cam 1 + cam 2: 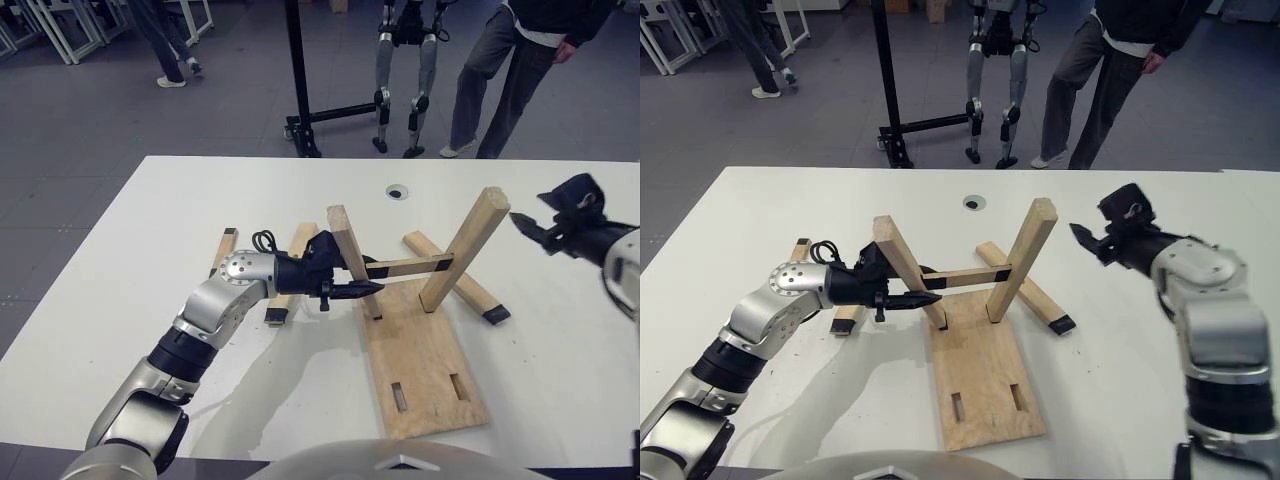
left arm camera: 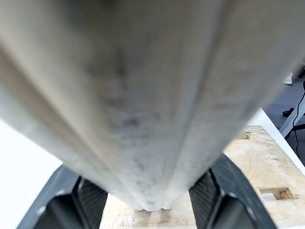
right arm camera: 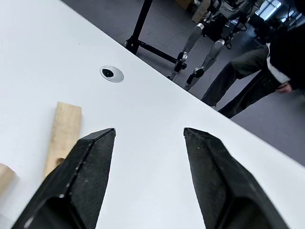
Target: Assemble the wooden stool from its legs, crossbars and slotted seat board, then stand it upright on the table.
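The slotted seat board (image 1: 425,365) lies flat on the white table. Two legs stand on its far end, joined by a crossbar (image 1: 405,267). My left gripper (image 1: 366,289) is shut on the left leg (image 1: 348,250) about halfway up. In the left wrist view that leg (image 2: 143,95) sits between the fingers (image 2: 90,202). The right leg (image 1: 465,248) leans upright, untouched. My right gripper (image 1: 527,226) hangs open in the air just right of that leg's top, its jaws wide apart with nothing between them (image 3: 150,131).
Loose legs lie on the table: one behind the right leg (image 1: 478,295), another under my left arm (image 1: 290,270), a third farther left (image 1: 224,248). A cable hole (image 1: 397,190) sits near the far edge. A black stand (image 1: 298,90) and people are beyond the table.
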### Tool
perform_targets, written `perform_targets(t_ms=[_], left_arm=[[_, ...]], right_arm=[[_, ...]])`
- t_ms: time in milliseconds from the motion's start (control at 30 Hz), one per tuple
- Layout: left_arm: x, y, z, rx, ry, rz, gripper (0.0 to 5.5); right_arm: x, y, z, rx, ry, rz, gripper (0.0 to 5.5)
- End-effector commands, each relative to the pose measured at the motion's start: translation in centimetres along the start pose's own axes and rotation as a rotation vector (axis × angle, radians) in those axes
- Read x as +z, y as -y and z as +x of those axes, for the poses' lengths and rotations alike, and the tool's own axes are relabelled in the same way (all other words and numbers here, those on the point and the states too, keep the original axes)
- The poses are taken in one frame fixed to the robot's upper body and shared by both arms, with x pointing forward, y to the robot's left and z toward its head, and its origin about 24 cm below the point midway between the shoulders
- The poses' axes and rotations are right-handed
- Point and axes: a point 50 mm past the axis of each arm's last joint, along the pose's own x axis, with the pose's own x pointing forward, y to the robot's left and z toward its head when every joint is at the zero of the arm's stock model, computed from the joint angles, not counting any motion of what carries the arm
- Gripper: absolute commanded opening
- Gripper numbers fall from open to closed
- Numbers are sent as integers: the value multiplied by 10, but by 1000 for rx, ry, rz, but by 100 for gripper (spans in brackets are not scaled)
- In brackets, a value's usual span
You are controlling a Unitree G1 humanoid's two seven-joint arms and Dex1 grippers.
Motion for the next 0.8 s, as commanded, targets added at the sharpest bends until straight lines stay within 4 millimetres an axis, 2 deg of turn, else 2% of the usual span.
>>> perform_targets(t_ms=[33, 67, 133, 200, 267, 300, 333, 367, 400, 433, 467, 500, 567, 600, 700, 800], left_arm=[[-86, 15, -23, 95, -525, -96, 203], [-86, 15, -23, 95, -524, -95, 203], [-87, 16, -23, 99, -522, -96, 203], [-87, 16, -23, 104, -520, -99, 203], [-88, 17, -23, 109, -517, -101, 203], [-88, 17, -23, 110, -515, -102, 203], [-88, 17, -22, 111, -514, -104, 203], [-89, 18, -22, 110, -513, -105, 203], [-89, 19, -22, 105, -515, -104, 203], [-89, 20, -22, 100, -518, -105, 203], [-90, 21, -23, 88, -526, -105, 203], [-91, 23, -23, 76, -534, -104, 203], [-92, 25, -26, 53, -553, -99, 203], [-93, 26, -26, 48, -559, -96, 203], [-92, 25, -27, 46, -565, -89, 203], [-92, 24, -27, 48, -571, -77, 203]], right_arm=[[-72, -24, -4, -228, -237, 364, 253], [-88, -18, -10, -296, -292, 429, 253], [-107, -4, -21, -409, -352, 504, 253], [-114, 12, -30, -554, -371, 537, 253], [-113, 24, -35, -703, -366, 526, 253], [-103, 15, -25, -647, -336, 498, 253], [-90, -3, -12, -518, -297, 490, 253], [-67, -38, 5, -261, -222, 486, 253], [-37, -84, 13, 87, -130, 449, 253], [-17, -120, 7, 367, -82, 415, 253], [-6, -148, -7, 620, -64, 377, 253], [-2, -162, -19, 777, -71, 341, 253], [-5, -169, -38, 985, -116, 261, 253], [-9, -166, -42, 1013, -139, 240, 253], [-14, -157, -39, 972, -169, 222, 253], [-21, -146, -30, 841, -199, 221, 253]])
